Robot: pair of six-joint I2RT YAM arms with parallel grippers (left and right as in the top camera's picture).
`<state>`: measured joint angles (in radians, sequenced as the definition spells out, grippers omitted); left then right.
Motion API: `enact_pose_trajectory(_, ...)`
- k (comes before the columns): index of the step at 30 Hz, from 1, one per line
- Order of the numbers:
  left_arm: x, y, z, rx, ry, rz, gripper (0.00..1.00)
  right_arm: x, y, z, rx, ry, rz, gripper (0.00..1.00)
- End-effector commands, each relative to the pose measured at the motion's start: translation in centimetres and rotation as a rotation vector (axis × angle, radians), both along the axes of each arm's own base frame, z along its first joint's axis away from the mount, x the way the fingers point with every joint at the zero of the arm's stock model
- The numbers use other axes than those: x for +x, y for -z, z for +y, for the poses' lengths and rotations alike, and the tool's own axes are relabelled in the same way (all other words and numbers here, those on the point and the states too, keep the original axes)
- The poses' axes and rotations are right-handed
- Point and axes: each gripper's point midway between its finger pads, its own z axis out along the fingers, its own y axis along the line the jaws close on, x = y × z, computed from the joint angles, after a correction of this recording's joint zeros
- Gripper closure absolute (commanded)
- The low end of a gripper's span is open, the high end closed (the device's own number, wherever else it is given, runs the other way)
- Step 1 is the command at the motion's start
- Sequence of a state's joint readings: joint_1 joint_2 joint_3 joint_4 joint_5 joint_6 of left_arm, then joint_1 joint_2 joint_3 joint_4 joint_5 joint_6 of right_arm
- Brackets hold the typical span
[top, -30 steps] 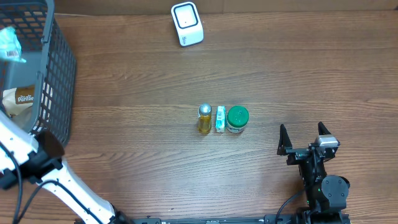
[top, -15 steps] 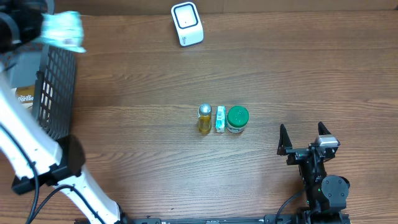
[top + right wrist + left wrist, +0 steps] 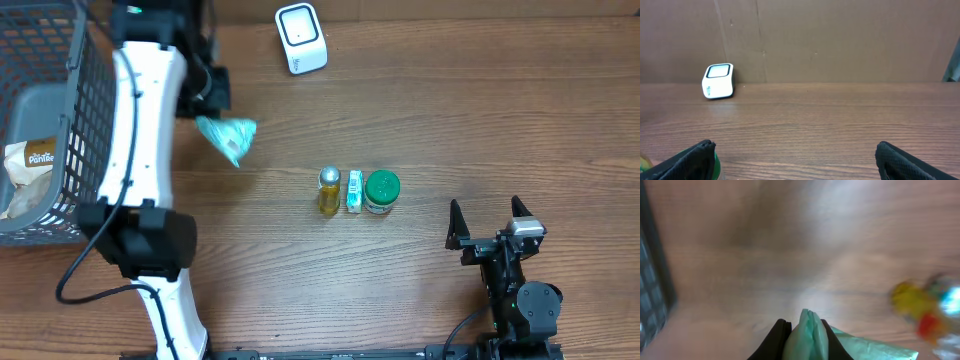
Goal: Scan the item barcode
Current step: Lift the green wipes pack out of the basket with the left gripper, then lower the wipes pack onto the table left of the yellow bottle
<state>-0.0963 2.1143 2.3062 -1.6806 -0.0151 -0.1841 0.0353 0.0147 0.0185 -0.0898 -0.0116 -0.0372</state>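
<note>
1. The left gripper is pinching a pale green packet, its dark fingers pressing on either side of the packet's top edge.
2. The packet is hanging above the table, right of the basket and left of and below the scanner in the overhead view; whether it is touching the wood, I cannot tell.
3. The left wrist view is blurring heavily, showing only the packet between the fingers, the wood below, a dark strip of basket at the left edge and smeared colours at the right.
4. The scanner, a white block with a dark-framed window, is sitting near the far edge of the table, well apart from the packet.
5. A yellow bottle, a small box and a green-lidded jar are standing in a tight row at the table's middle, each just beside the next.
6. The basket is holding a crumpled bag with a printed label.
7. The right gripper is resting near the table's front right, jaws spread wide and gripping nothing.
8. The right wrist view is looking across bare wood toward the scanner, with both fingertips showing at the bottom corners.
</note>
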Motion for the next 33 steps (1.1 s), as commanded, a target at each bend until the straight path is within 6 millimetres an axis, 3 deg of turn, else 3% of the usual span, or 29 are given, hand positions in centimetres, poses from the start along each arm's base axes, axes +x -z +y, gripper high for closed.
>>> enact_pose_trajectory(1, -2.1, 3.4, 1.9, 0.177, -0.098, 0.117, 0.96, 0.0, 0.1, 0.2, 0.003, -0.006, -0.006, 0.0)
enact_pose_trajectory(9, -3.8, 10.7, 0.3, 0.188, -0.047, 0.217, 0.96, 0.0, 0.1, 0.2, 0.003, -0.006, -0.006, 0.0)
enact_pose_trajectory(13, -3.9, 13.0, -0.2, 0.16, -0.036, 0.217, 0.96, 0.0, 0.1, 0.2, 0.003, -0.006, -0.007, 0.0)
enact_pose_trajectory(16, -3.9, 13.5, -0.9, 0.116, -0.032, 0.218, 0.82, 0.0, 0.1, 0.2, 0.003, -0.006, -0.006, 0.0)
enact_pose_trajectory(17, -3.7, 13.6, -1.4, 0.089, -0.022, 0.211, 0.6, 0.0, 0.1, 0.2, 0.003, -0.006, -0.006, 0.0)
enact_pose_trajectory(19, -3.1, 13.5, -2.4, 0.024, 0.008, 0.193, 0.43, 0.0, 0.1, 0.2, 0.003, -0.006, -0.006, 0.0)
enact_pose_trajectory(25, -2.1, 12.6, -3.8, -0.092, 0.014, 0.164, 0.29, 0.0, 0.1, 0.2, 0.003, -0.006, -0.006, 0.0)
enact_pose_trajectory(27, -2.3, 12.5, -4.1, -0.113, 0.014, 0.173, 0.34, 0.0, 0.1, 0.2, 0.003, -0.006, -0.006, 0.0)
enact_pose_trajectory(28, -2.6, 12.4, -4.3, -0.126, 0.032, 0.186, 0.49, 0.0, 0.1, 0.2, 0.003, -0.006, -0.007, 0.0)
enact_pose_trajectory(29, -2.8, 12.4, -4.3, -0.124, 0.04, 0.195, 0.57, 0.0, 0.1, 0.2, 0.003, -0.006, -0.006, 0.0)
enact_pose_trajectory(30, -3.2, 12.4, -4.2, -0.119, 0.045, 0.208, 0.74, 0.0, 0.1, 0.2, 0.003, -0.006, -0.006, 0.0)
enact_pose_trajectory(33, -4.3, 12.3, -3.4, -0.082, 0.044, 0.254, 0.76, 0.0, 0.1, 0.2, 0.003, -0.006, -0.007, 0.0)
